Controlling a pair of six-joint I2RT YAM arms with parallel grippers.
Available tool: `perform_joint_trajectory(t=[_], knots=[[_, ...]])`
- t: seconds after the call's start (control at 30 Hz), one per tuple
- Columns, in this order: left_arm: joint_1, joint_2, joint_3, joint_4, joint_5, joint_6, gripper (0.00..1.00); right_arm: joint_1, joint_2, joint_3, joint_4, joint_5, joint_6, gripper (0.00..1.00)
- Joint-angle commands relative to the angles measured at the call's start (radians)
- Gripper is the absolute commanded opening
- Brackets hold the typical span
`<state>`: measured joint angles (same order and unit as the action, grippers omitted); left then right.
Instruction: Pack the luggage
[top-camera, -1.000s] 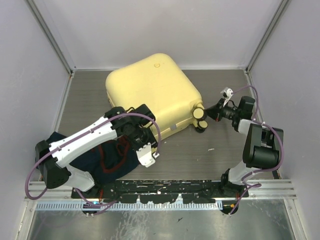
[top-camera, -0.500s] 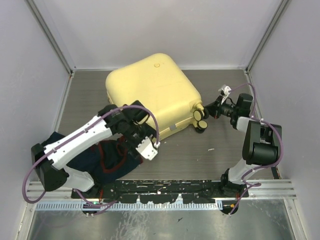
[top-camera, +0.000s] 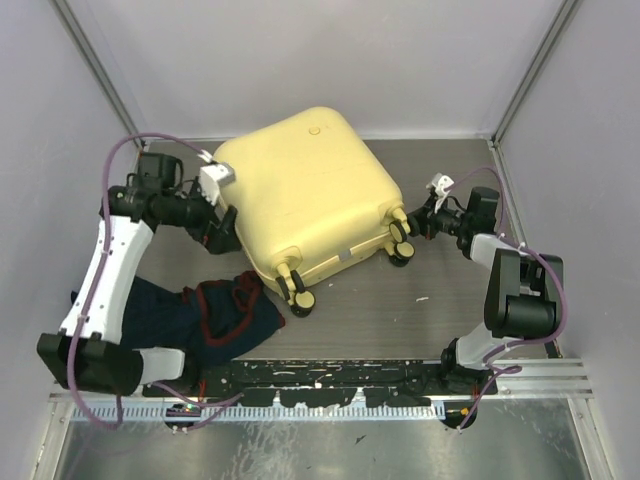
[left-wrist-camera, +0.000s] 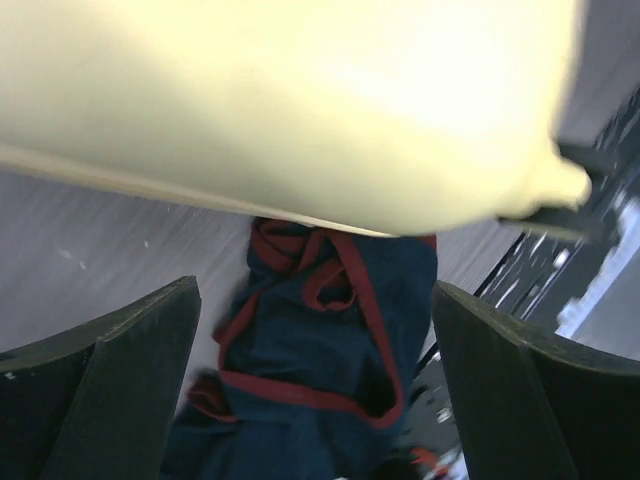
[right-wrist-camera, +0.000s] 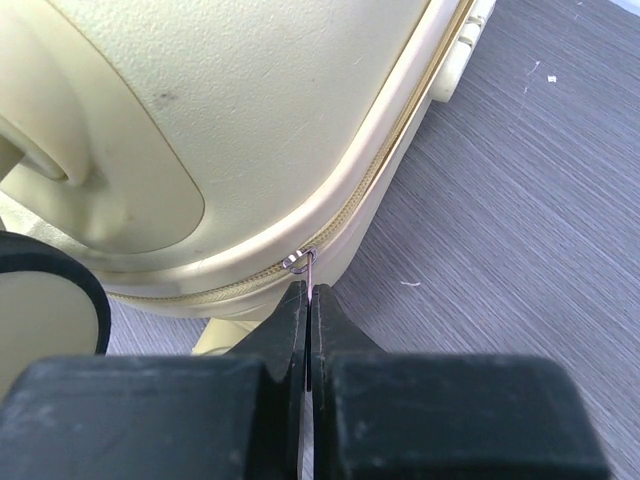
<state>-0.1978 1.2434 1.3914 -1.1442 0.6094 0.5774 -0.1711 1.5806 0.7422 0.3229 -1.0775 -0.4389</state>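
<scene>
The luggage (top-camera: 305, 190) is a pale yellow hard-shell suitcase lying shut in the middle of the table, with black wheels (top-camera: 298, 298) at its near corner. A navy garment with red trim (top-camera: 215, 315) lies crumpled on the table to its front left. My left gripper (top-camera: 220, 230) hovers by the suitcase's left side. In the left wrist view it (left-wrist-camera: 315, 290) is open and empty, with the garment (left-wrist-camera: 320, 340) below and the shell (left-wrist-camera: 300, 90) above. My right gripper (top-camera: 412, 222) sits at the right corner, shut (right-wrist-camera: 308, 290) on the zipper pull (right-wrist-camera: 311, 274) at the slider (right-wrist-camera: 299, 262).
Grey walls close in the table (top-camera: 430, 300) at the left, back and right. A black rail (top-camera: 320, 375) with the arm bases runs along the near edge. A second pair of wheels (top-camera: 400, 245) sticks out beside the right gripper.
My left arm has swung from the suitcase's near corner round to its left side, and its jaws have opened wide. The right gripper has crept slightly left, still shut.
</scene>
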Motion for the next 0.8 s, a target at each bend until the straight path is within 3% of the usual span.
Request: perform_joint_trajectory(t=[0.0, 0.13, 0.33, 0.53, 0.77], knots=[[0.223, 0.1, 0.025, 0.126, 0.174, -0.44, 0.98, 0.044, -0.052, -0.011, 0.007, -0.021, -0.047, 0.01], [0.371, 0.187, -0.016, 0.237, 0.312, -0.65, 0.96, 0.061, -0.067, -0.031, 0.001, -0.018, -0.047, 0.0], [0.371, 0.264, -0.083, 0.541, 0.392, -0.855, 0.99, 0.082, -0.101, -0.069, -0.001, -0.01, -0.039, 0.01], [0.293, 0.436, 0.027, 0.597, 0.401, -0.857, 0.91, 0.102, -0.145, -0.1, 0.02, 0.007, 0.007, 0.01], [0.21, 0.704, 0.312, 0.6, 0.326, -0.796, 0.66, 0.164, -0.211, -0.174, 0.08, 0.057, 0.104, 0.01]])
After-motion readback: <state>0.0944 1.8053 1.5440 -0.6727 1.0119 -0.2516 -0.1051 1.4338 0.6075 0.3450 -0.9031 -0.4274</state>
